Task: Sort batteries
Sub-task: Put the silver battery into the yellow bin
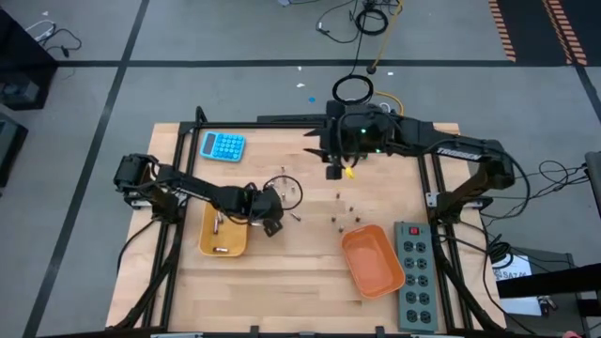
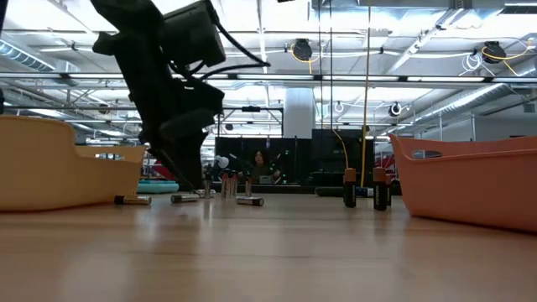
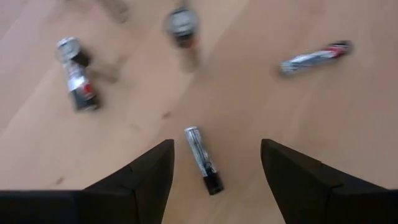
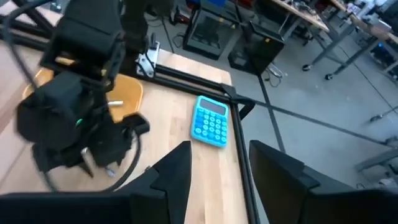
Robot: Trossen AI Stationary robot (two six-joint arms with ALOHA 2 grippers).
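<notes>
Blue calculator (image 1: 223,145) at upper left of the wooden tabletop (image 1: 291,282), near the black frame rail. Grey power strip (image 1: 415,274) along the right edge, lower right of frame. Cables (image 1: 366,19) on the grey floor at top centre. Black-and-orange hazard tape (image 1: 535,28) at upper right.

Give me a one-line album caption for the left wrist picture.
Open left gripper hovering over a small battery lying between its fingers, four more batteries scattered on the wooden table.

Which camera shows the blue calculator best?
The right wrist view: the blue calculator looks big, with its buttons clear. The high view shows it small at a table corner. The other two views miss it.
</notes>
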